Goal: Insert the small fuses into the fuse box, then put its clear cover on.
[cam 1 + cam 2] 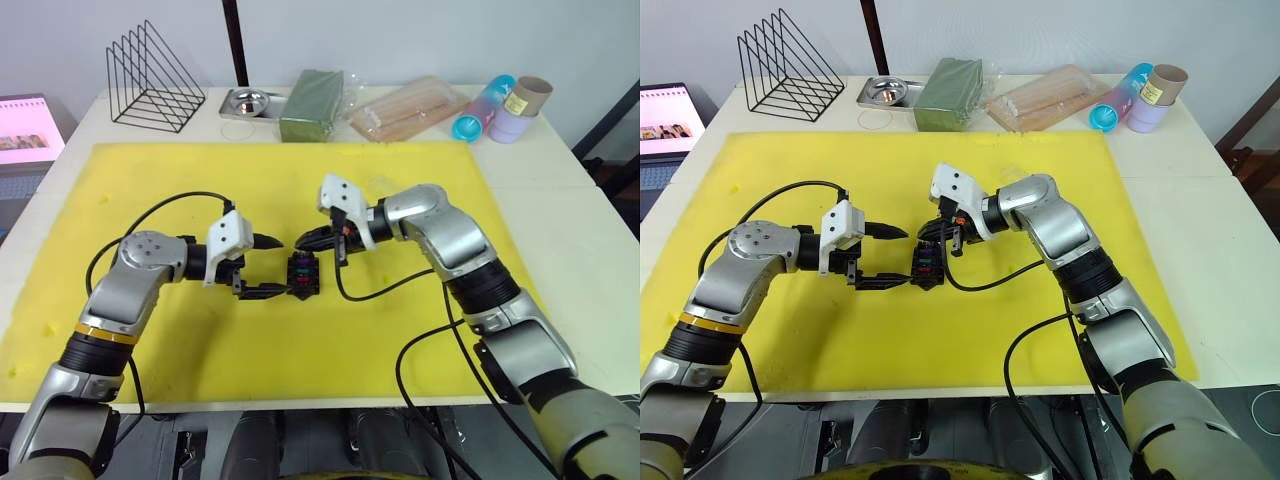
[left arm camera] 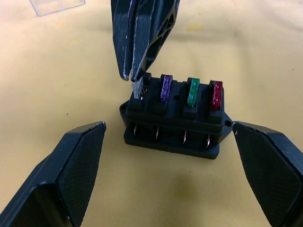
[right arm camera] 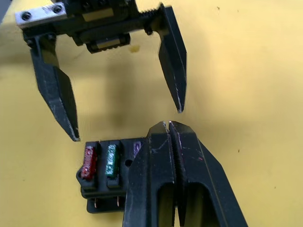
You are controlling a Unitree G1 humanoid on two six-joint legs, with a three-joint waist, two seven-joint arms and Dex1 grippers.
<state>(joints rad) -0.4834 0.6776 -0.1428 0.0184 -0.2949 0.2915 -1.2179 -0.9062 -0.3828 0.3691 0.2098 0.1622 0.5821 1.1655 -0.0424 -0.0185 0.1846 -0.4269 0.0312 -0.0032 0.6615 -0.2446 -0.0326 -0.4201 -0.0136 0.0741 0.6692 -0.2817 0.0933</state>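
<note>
Head views. Fuse box: small black block, mid yellow mat on the worktop, between both arms. Left claw: spread open, fingers bracketing the box from the robot's left, not touching it. Right claw: fingers together, tips just above the box's far end, the nearer of the two to the open slot.

Left wrist view. Fuse box: long axis runs across between the two open pads. Seated upright in a row: purple fuse, green fuse, red fuse. Last fuse: greyish, pinched in the right claw, partly entered in the end slot beside the purple one, standing slightly tilted; judged still to need a straight downward press. Clear cover: lying on the mat well beyond the box, not yet fitted.

Right wrist view. Right claw: closed, hiding the fuse it grips. Left claw: wide open opposite. Red and green fuses visible in the box.
</note>
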